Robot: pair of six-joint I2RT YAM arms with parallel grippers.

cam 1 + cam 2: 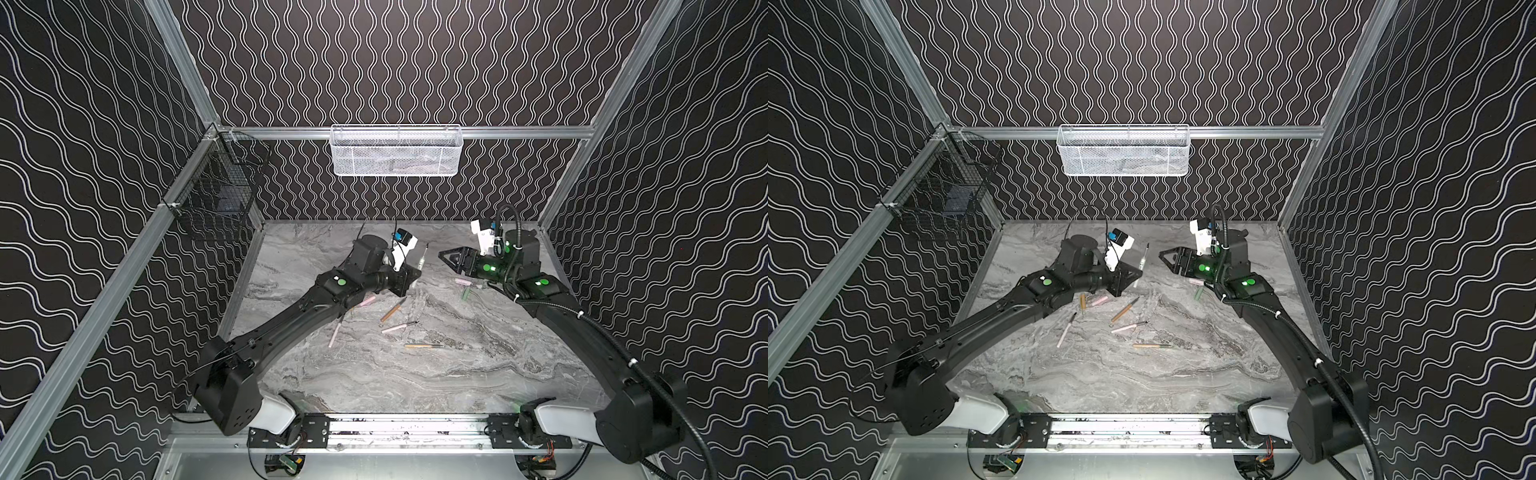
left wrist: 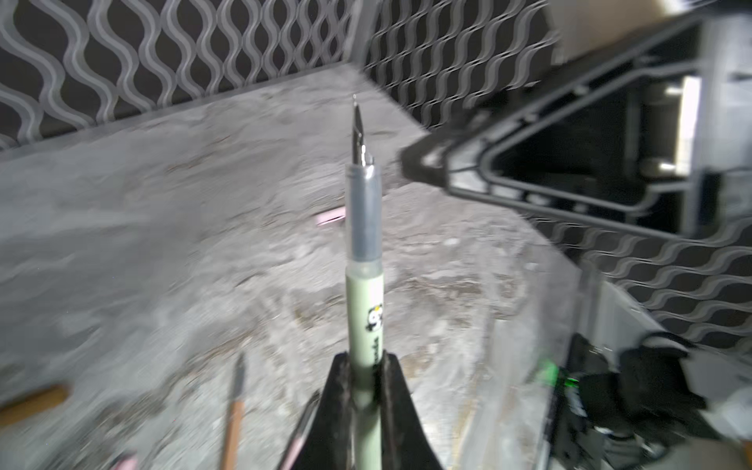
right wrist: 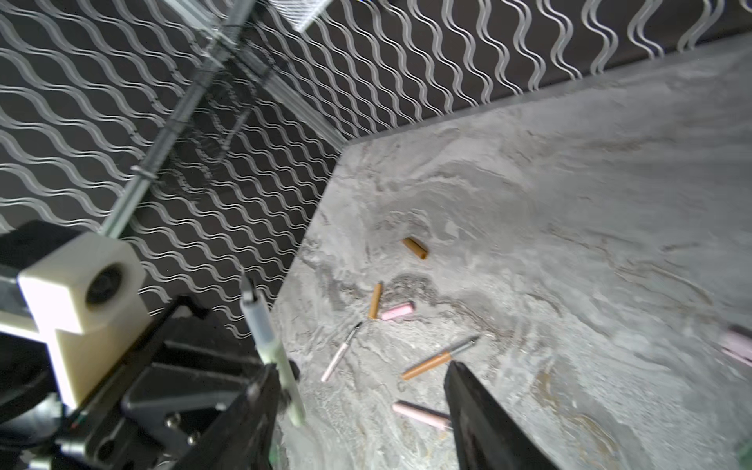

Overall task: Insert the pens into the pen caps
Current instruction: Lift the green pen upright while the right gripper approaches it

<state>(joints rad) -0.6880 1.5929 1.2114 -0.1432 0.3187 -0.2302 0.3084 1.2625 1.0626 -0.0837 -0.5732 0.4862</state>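
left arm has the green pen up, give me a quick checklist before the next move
1. Green pen held in left hand: ok, jaws shut on the barrel, tip sticking out free.
2. Right hand open and empty: ok.
3. Right hand clear of the pen tip: ok, apart in both top views.
4. Green cap located: ok, lying on the table near a pink cap.
5. Cap in right hand: not ok, not picked up yet.
6. Which end of the green cap is open: cannot tell.
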